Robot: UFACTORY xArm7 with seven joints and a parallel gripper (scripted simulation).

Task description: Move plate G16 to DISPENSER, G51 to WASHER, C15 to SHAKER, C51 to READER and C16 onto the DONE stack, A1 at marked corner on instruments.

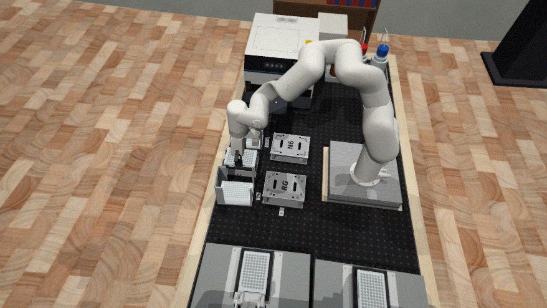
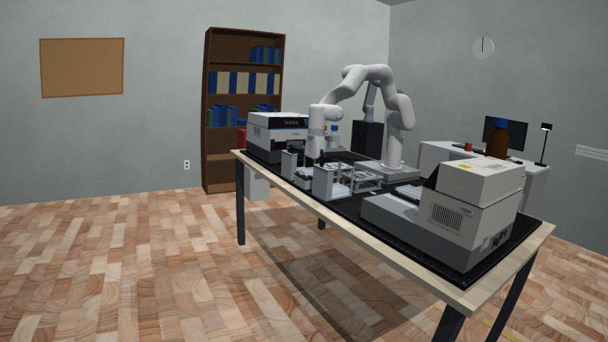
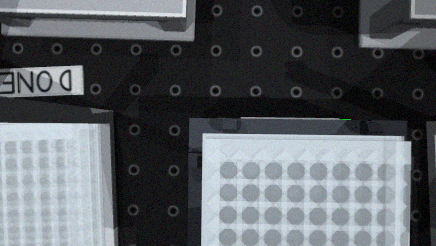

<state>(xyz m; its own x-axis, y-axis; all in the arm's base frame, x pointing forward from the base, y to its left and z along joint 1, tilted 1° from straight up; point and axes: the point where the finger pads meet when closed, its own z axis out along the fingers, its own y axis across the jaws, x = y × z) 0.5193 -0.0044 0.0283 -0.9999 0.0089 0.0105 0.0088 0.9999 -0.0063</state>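
My gripper (image 1: pixel 237 159) reaches straight down at the left edge of the deck. It is shut across a white well plate (image 1: pixel 247 156) (image 2: pixel 302 171) (image 3: pixel 305 190) that lies on a dark station beside the DONE rack (image 1: pixel 220 186). The fingers do not show in the wrist view, and I cannot read the plate's label. The DONE rack holds a white plate (image 1: pixel 237 192) (image 3: pixel 50 185), and its deck label (image 3: pixel 42 81) lies beside it. Two more plates (image 1: pixel 253 272) (image 1: pixel 371 288) lie on the two grey instruments at the front. The arm's wrist partly hides another rack (image 1: pixel 253 143) behind the gripper.
The nests N6 (image 1: pixel 277 147) and RG (image 1: pixel 273 191) stand empty to the right of the gripper. A large white instrument (image 1: pixel 281 42) stands at the back. The arm's base sits on a grey block (image 1: pixel 344 187). Two bottles (image 1: pixel 380 55) stand at the back right.
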